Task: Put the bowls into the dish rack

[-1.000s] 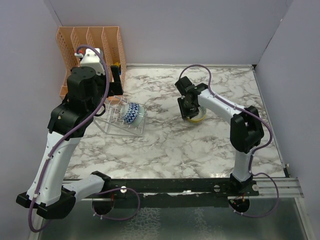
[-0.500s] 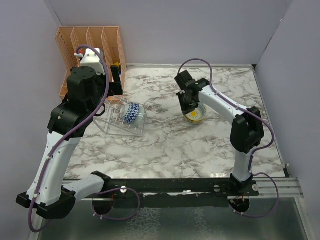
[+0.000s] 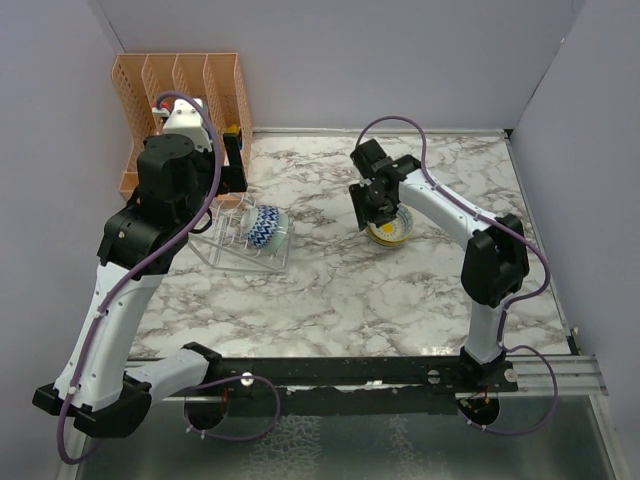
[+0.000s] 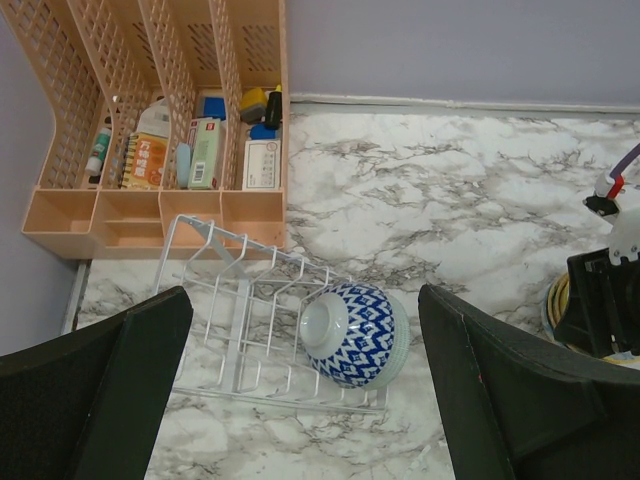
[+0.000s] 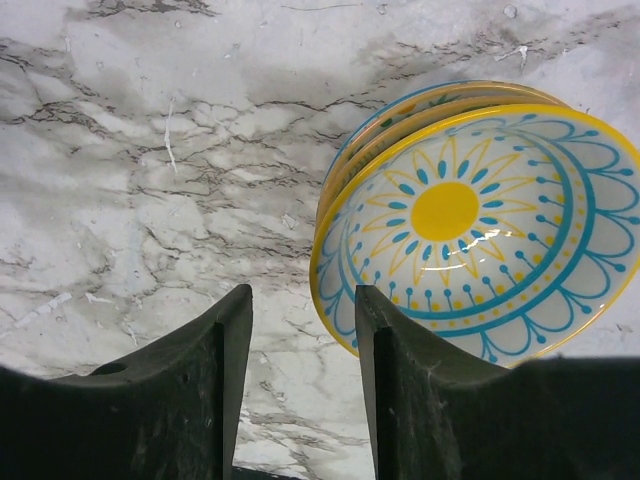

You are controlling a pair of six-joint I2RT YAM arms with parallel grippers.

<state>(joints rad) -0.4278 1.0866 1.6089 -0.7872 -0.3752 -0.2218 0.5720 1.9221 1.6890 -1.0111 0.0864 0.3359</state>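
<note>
The clear dish rack (image 3: 228, 248) stands at the left of the marble table and also shows in the left wrist view (image 4: 240, 320). A blue-and-white patterned bowl (image 3: 265, 227) lies on its side at the rack's right end (image 4: 355, 335). A stack of yellow-and-blue sunburst bowls (image 3: 394, 228) sits mid-table (image 5: 470, 220). My right gripper (image 3: 372, 205) is open at the stack's left edge (image 5: 303, 330), with the top bowl's rim just inside the right finger. My left gripper (image 4: 300, 400) is wide open and empty, high above the rack.
An orange slotted organiser (image 3: 180, 90) holding small boxes and bottles stands in the back left corner, right behind the rack (image 4: 150, 120). Purple walls enclose the table at the back and both sides. The right arm's cable loops above the bowls.
My right gripper has risen a little at the bowl stack, so more of the yellow bowls now shows. The left arm has barely moved.
</note>
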